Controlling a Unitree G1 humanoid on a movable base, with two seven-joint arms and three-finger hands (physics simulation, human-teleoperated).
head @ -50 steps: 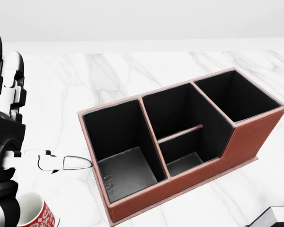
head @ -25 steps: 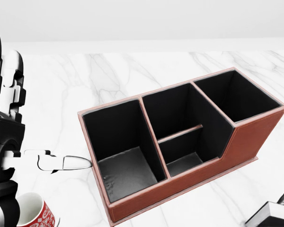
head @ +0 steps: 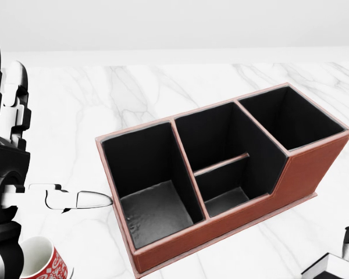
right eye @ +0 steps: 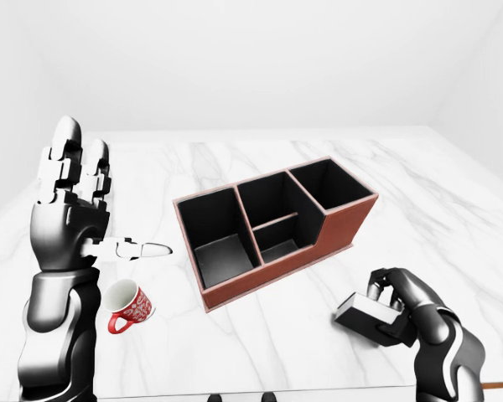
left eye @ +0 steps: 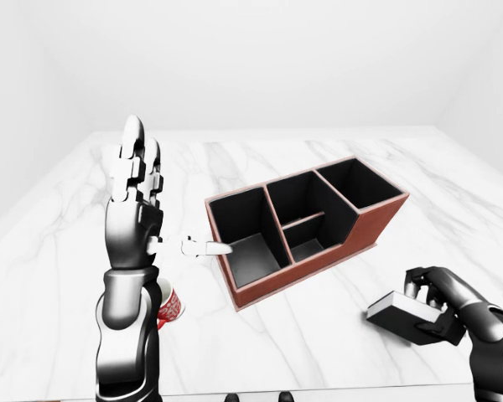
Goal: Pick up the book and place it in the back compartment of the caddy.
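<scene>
Lower right of the left-eye view, the right hand (left eye: 432,303) is clamped on the book (left eye: 400,313), near the caddy (left eye: 306,224); grasp done, placement in the back compartment remains.

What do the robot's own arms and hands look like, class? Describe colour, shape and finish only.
Both arms are glossy dark grey to black, with rounded, segmented shells. The left hand has blocky jointed fingers with black upper segments and a pale thumb. The right hand looks dark all over. No cables or markings show.
</scene>
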